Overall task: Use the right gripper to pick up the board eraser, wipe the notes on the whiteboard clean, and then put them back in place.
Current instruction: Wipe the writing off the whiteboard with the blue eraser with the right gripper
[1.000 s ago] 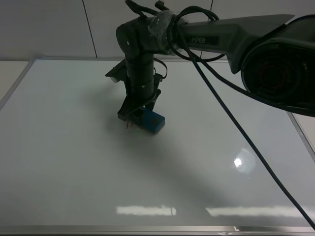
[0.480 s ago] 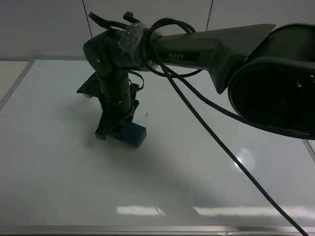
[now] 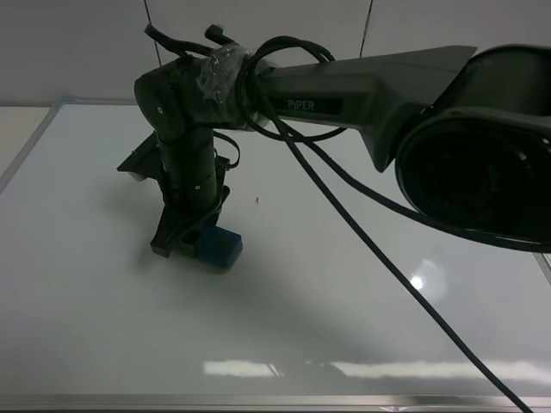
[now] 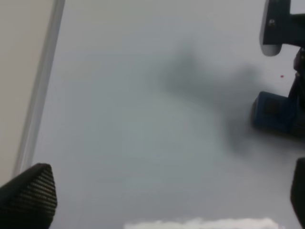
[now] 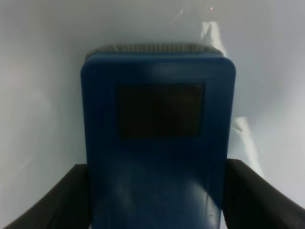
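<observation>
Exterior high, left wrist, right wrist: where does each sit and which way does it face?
Exterior high: above, looking down on the whiteboard; shows the right arm, right tool on the board eraser.
Left wrist: on the left arm, facing down at the board near its frame; left tool fingertips wide apart.
Right wrist: looks along the right tool, clamped on the eraser.
Shared: all show the eraser; the first two, a red speck.

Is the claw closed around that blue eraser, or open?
Shut: the right gripper has a finger pressed against each side of the board eraser.
</observation>
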`<state>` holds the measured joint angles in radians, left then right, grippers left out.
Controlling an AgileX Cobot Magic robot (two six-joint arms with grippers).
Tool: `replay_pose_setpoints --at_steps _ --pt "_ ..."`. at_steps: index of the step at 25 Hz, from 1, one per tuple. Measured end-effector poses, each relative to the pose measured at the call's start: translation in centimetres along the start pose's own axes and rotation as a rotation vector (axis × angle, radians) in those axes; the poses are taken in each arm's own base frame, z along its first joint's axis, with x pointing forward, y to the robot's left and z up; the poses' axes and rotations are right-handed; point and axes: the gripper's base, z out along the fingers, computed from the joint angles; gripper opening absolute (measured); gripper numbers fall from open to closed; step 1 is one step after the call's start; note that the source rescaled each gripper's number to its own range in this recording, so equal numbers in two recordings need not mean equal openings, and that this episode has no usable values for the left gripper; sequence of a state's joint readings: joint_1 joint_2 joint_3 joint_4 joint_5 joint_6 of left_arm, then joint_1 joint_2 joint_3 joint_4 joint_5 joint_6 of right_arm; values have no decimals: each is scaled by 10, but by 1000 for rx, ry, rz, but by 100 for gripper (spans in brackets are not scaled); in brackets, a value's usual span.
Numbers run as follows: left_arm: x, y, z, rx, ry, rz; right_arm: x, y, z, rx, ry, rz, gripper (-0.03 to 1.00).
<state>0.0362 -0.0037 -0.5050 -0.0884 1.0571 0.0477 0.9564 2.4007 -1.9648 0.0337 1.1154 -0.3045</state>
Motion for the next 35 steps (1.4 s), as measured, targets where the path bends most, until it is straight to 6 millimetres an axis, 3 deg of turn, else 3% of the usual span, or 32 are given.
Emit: replay_pose_setpoints --at_steps 3,11,20,27,35 --pt "0 0 0 0 0 0 3 -13 0 -2 -8 40 3" --pt "0 0 0 0 0 0 30 -83 -5 30 -23 195 3" --pt "0 0 0 0 0 0 61 -132 -9 49 18 300 3" --pt "0 0 0 0 0 0 68 -139 -11 63 46 307 3" --pt "0 0 0 0 0 0 62 -130 -10 91 59 265 3"
